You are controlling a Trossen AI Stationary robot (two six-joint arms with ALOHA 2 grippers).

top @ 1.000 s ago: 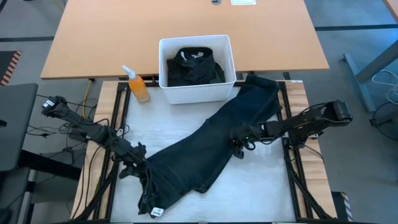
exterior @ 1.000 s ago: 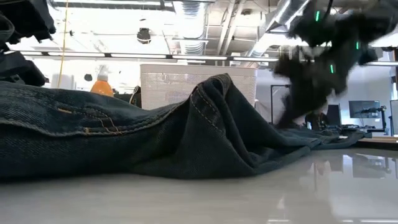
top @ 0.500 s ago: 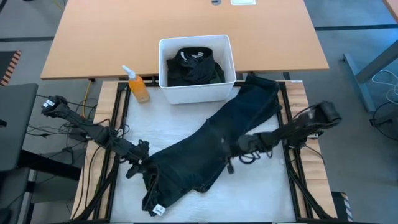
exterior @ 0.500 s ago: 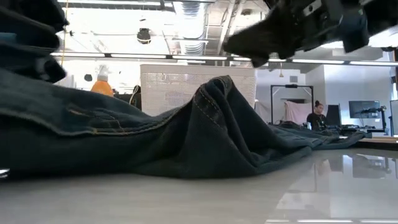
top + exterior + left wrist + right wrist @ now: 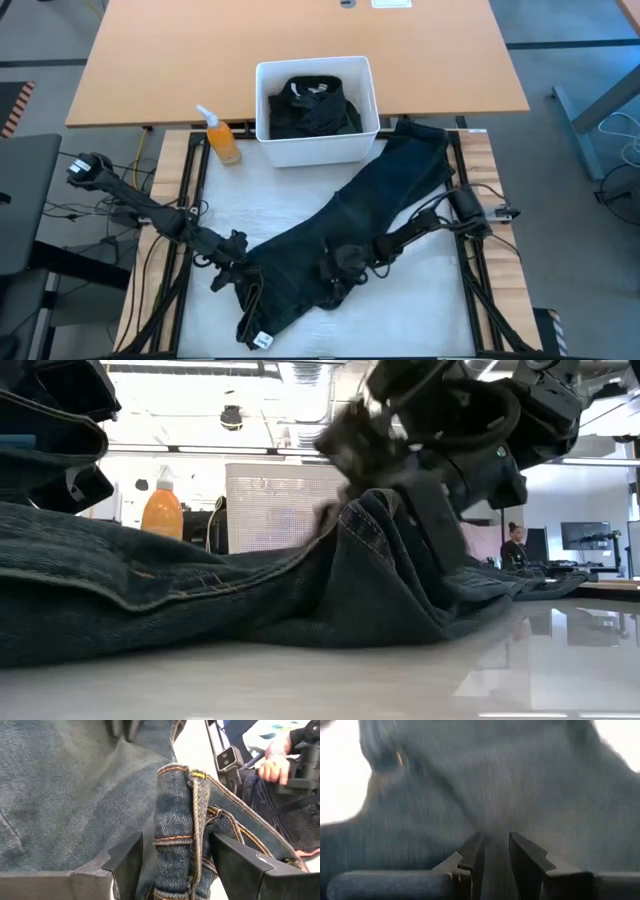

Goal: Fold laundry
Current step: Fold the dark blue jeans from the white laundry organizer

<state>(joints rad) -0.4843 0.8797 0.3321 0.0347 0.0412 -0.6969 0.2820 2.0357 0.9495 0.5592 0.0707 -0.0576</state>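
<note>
I see a pair of dark blue jeans point(image 5: 370, 215) lying slantwise across the pale table point(image 5: 420, 300), one end reaching up beside the white bin point(image 5: 315, 145) at the far edge, the other bunched near the front left corner. My left gripper point(image 5: 243, 283) sits at that bunched end, and in the left wrist view its fingers point(image 5: 127, 862) stand wide with a thick folded band of stitched denim clamped between them. My right gripper point(image 5: 340, 265) is down on the middle of the jeans, near the front edge of the cloth; the right wrist view shows its fingers point(image 5: 522, 855) set narrow with nothing caught between them. From the low view the denim rises in a ridge under the right arm. More dark clothes point(image 5: 312, 108) lie heaped inside the bin, and an orange spray bottle point(image 5: 221, 137) stands just left of it. A person's hand point(image 5: 274, 767) shows beyond the table in the left wrist view.
</note>
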